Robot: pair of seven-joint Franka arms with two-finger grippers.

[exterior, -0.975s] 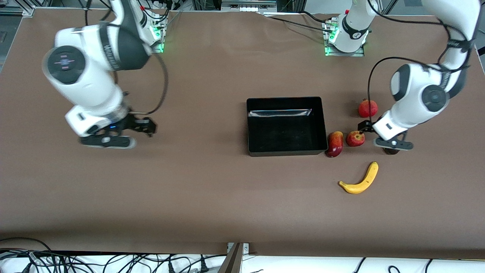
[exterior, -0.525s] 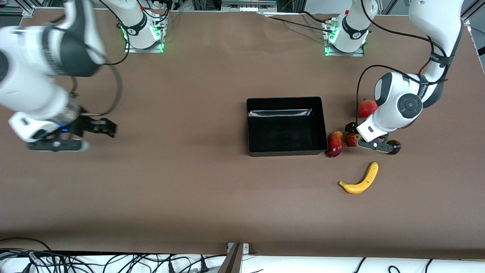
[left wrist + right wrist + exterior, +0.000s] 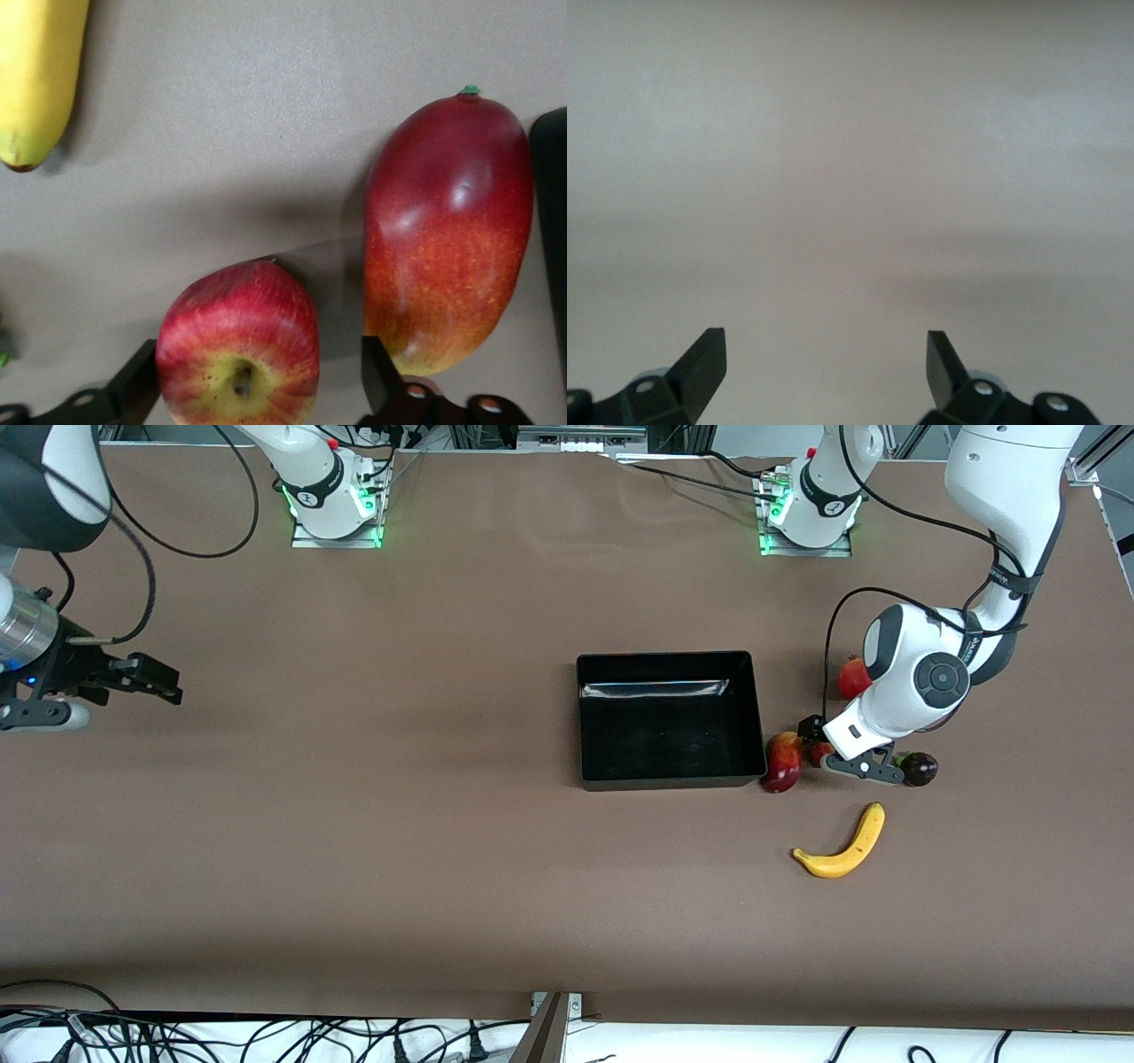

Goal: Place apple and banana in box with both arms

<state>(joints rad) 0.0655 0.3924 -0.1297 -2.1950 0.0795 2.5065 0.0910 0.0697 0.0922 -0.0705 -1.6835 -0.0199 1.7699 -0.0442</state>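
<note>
The apple (image 3: 237, 350), red with a yellowish dimpled top, lies on the table between my left gripper's open fingers (image 3: 135, 387). My left gripper (image 3: 824, 746) is low over the apple (image 3: 816, 755) and hides most of it in the front view. The fingers stand on either side of it, not closed. The yellow banana (image 3: 842, 846) lies nearer the front camera; its tip shows in the left wrist view (image 3: 35, 80). The black box (image 3: 669, 779) is empty, beside the fruits. My right gripper (image 3: 133, 677) is open and empty (image 3: 826, 363) at the right arm's end of the table.
An elongated red-yellow fruit (image 3: 783, 762) lies between the apple and the box wall, close to one left finger (image 3: 447, 230). A round red fruit with a crown tip (image 3: 850, 677) and a small dark fruit (image 3: 920, 769) lie by the left arm.
My left gripper has moved toward the box and come down around the apple, uncovering the dark fruit. My right arm has swung away toward its end of the table.
</note>
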